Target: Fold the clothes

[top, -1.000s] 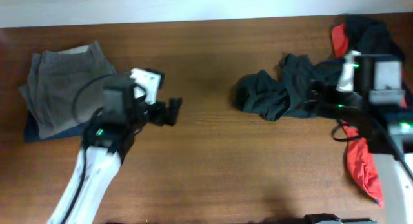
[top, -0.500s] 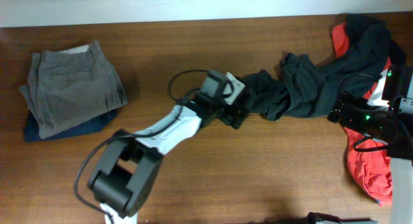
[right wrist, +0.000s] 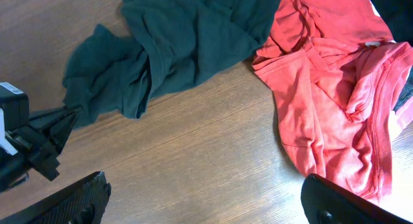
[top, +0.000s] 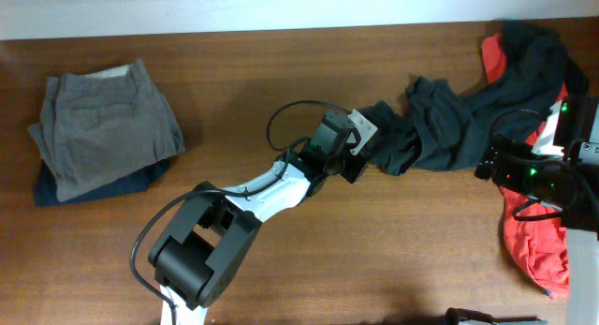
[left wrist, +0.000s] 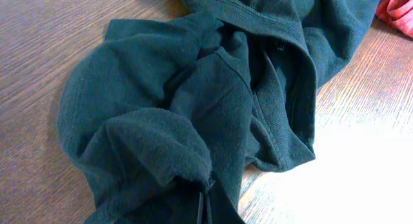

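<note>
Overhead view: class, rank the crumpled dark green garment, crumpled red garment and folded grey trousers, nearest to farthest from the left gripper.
1. Crumpled dark green garment, centre-right, touching the left gripper.
2. Crumpled red garment, right edge.
3. Folded grey trousers, far left.

A dark green shirt (top: 421, 128) is seen crumpled and stretched out right of centre. A red shirt (top: 532, 243) is heaped unfolded at the far right. Grey trousers (top: 98, 128) are stacked, folded, on a navy garment (top: 117, 183) at the left.

No legible text, label, brand or number anywhere in view.
</note>
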`<state>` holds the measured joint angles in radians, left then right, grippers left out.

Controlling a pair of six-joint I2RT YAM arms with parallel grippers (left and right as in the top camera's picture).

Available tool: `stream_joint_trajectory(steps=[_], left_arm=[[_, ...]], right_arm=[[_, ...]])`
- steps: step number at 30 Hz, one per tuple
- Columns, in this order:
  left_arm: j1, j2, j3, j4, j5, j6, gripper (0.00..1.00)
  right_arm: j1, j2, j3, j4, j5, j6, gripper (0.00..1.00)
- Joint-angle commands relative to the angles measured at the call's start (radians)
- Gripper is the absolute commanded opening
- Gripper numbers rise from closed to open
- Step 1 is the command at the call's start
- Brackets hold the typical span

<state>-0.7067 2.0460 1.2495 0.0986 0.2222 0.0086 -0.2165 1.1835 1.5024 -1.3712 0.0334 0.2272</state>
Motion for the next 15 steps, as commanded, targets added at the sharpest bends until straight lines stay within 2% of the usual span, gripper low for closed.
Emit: stream_joint_trajectory(steps=[1,4,9,14,15], left_arm=[[0.003,0.003,0.014,-0.014,-0.010,0.005,0.00],[0.041,-0.058,0.026,-0.100,-0.049,0.002,0.01],[0.208,-0.271,0.044,-0.272,-0.248,0.002,0.00],[0.524,-0.446,0.044,-0.308,-0.216,0.002,0.00],[0.541,-0.448,0.044,-0.306,-0.204,0.002,0.00]], right_arm=[[-0.010,-0.003,0.006,-0.003,0.005,-0.010,0.99],[-0.010,-0.003,0.006,-0.003,0.005,-0.010,0.99],[-0.010,-0.003,0.006,-0.002,0.005,-0.011,0.99],[-0.009,-0.001,0.006,-0.002,0.005,-0.010,0.99],[-0.010,0.000,0.006,-0.002,0.005,-0.010,0.99]])
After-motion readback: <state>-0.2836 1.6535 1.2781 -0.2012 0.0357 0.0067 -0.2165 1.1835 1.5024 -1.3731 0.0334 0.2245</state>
